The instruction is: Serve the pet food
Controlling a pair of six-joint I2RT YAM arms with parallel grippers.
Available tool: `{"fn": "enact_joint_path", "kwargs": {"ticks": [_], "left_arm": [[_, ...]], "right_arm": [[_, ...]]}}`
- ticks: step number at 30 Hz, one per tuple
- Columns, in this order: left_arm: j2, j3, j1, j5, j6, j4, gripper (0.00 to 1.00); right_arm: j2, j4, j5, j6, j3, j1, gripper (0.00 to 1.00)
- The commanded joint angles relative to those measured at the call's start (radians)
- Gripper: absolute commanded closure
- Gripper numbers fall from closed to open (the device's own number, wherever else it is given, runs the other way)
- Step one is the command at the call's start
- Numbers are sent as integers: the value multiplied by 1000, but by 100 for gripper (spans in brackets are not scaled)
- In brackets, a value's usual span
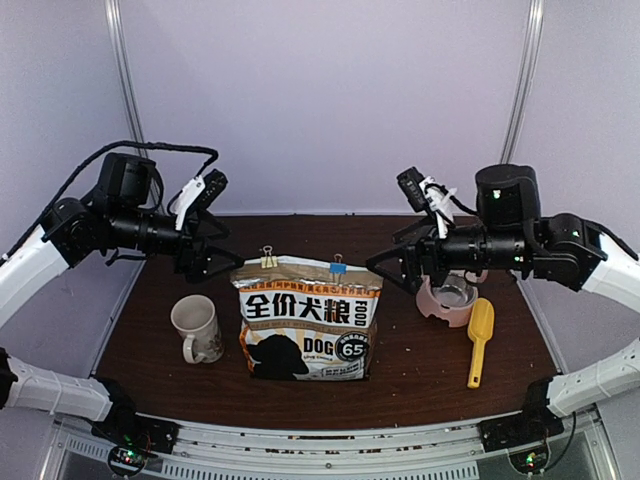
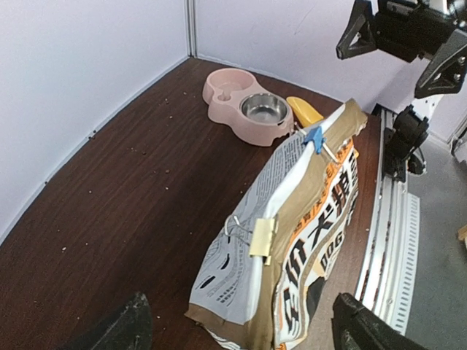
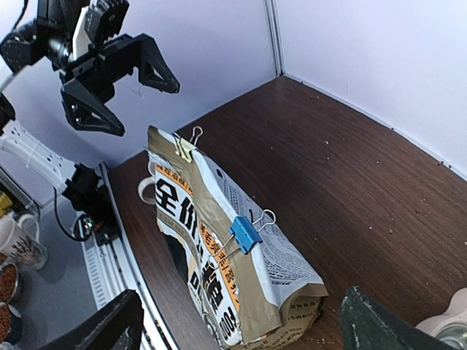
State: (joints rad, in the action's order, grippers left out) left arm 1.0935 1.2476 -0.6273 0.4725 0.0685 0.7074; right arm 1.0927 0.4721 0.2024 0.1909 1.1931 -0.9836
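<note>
One dark brown wooden surface (image 1: 420, 372) carried your upright brown paper pet food bag (image 1: 308, 320) at its middle, the kibble hidden. Your left tool (image 1: 214, 250) and right tool (image 1: 388, 272) hung open, flanking the bag's top. One gold binder clip (image 1: 268, 260) and one blue binder clip (image 1: 338, 266) pinched that top.

You work in a robot test booth, like in a lab. Plain pale wall panels (image 1: 330, 100) joined by metal posts (image 1: 124, 70) close the dark wooden table (image 1: 150, 350) on three sides. At the near edge of the table, a metal rail (image 1: 330, 440) carries the bolted arm bases (image 1: 135, 428), with small green lights (image 1: 125, 458) glowing beside them.
</note>
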Motion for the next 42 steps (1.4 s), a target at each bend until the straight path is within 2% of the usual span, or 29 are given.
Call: {"fn": "enact_joint_path", "kwargs": {"ticks": [1,2,6,12,17,26,38,42], "left_arm": [[25,-53,7,-12,58,-86,17],[25,-65,7,-6,60,-99,24],[20,-103,8,9,62,-143,37],[20,-145,7,-10,70,-173,62],[22,-151,7,-9,74,-171,84],[24,-154,6,19,64,-183,99],[25,-154,8,23,63,-183,100],[27,-154,7,17,63,-183,100]], "right_arm": [[106,195,-178,-146,102,-81,6],[126,197,-210,-158,110,-96,6],[182,154,-264,-181,124,-134,6],[232,92,-481,-250,120,-195,5],[250,61,-558,-294,115,-214,4],[328,53,-629,-359,154,-249,4],[356,-36,-860,-392,170,-267,4],[314,-71,-863,-355,206,-263,0]]}}
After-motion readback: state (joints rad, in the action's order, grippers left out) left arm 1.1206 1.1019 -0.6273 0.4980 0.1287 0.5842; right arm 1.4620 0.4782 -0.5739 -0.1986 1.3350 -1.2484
